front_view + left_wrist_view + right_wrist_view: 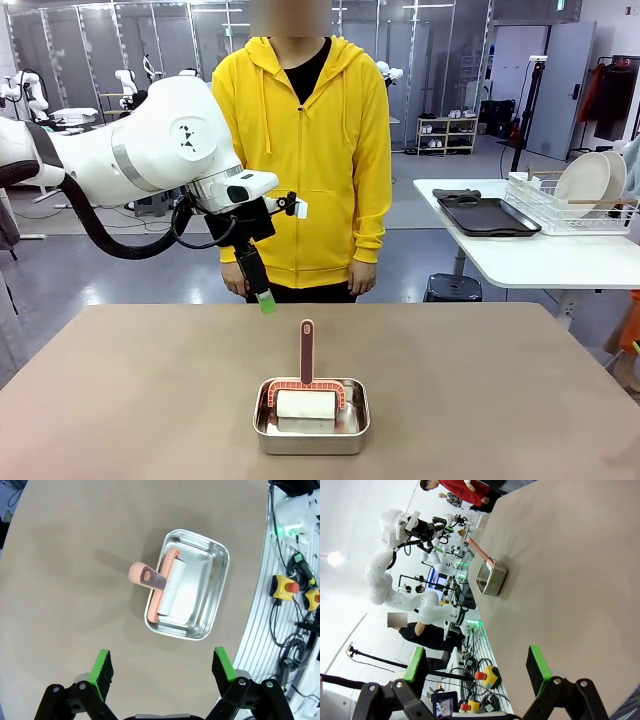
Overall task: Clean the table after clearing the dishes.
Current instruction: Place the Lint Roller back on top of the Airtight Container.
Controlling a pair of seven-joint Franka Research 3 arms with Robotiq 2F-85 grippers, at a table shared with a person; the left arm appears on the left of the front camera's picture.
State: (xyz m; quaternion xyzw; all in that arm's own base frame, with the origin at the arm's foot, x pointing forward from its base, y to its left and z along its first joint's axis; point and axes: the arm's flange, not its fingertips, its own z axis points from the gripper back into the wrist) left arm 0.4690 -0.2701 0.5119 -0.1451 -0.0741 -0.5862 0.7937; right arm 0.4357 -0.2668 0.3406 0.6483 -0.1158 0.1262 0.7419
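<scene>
Currently the table (150, 400) carries a small steel pan (311, 427) near the middle of its near edge, well clear of all four corners. Inside the pan lies a cleaning roller (306, 405) with a white roll and a salmon-pink frame; its handle, pink with a darker grip, stands upright out of the pan's far side. The left gripper (262, 290) hangs in the air above the tabletop, between the pan and the far edge, touching nothing; its jaws are spread wide with nothing between them, as the left wrist view confirms, where the green pads (101, 666) frame bare tabletop with the pan (200, 570) and roller (167, 587) beyond them. The right gripper (479, 667) is likewise released, its jaws apart and empty, looking along the tabletop toward the pan (491, 579). A person in a yellow hoodie (300, 150) stands at the far edge, hands down. On a white side table (540, 255) to the right sit dark trays (487, 215) and a wire rack (565, 205) holding white plates (590, 182).
</scene>
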